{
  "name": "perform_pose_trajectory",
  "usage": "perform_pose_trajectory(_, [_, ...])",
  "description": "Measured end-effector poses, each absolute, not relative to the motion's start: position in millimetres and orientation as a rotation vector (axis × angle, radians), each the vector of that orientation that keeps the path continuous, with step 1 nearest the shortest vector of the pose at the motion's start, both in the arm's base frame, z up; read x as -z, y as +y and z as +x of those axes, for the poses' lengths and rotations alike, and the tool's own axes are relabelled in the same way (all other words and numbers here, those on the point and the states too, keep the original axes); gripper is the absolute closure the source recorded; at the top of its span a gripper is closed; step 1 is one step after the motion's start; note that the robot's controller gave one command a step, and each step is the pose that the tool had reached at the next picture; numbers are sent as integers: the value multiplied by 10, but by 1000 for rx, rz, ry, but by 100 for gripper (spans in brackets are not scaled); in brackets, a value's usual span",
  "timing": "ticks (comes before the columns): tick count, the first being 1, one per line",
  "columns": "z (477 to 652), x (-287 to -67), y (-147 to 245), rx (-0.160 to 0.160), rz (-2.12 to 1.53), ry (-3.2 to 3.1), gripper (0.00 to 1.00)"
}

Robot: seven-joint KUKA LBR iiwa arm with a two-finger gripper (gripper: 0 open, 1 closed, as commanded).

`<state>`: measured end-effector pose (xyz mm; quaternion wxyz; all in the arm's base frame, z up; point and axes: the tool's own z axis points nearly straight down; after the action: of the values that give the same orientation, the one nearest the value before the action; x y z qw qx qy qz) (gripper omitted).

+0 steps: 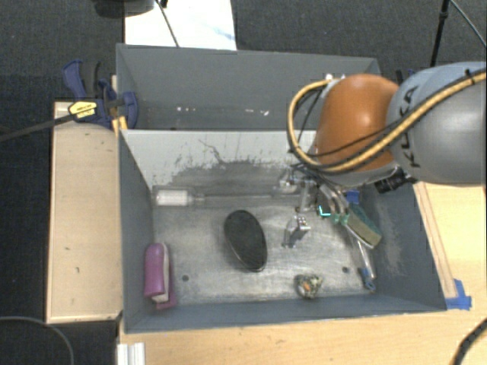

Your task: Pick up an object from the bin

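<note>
Here, KUKA-marked arm [445,124], end effector [296,233] beside black oval object [245,239]

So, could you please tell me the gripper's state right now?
Gripper: open or shut cannot be told; it hangs right of the black oval.

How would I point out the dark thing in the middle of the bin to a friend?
Find the grey metal bin and look at the middle of its floor, just left of the gripper. There lies a black oval object, like a flat pebble. It is the darkest thing there, unlike the purple item by the left wall or the small crumpled lump near the front wall.
</note>
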<state>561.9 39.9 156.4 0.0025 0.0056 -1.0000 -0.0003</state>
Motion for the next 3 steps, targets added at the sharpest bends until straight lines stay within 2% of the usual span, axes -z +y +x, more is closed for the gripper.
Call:
perform_pose_trajectory(1, [5754, -729, 1207, 2, 1005, -2985, 0])
perform_pose_trajectory(2, [4880, -1006, 1429, 3, 1681, -2655, 0])
perform_pose_trajectory(3, [5455, -1005, 921, -5, 2114, -2330, 0])
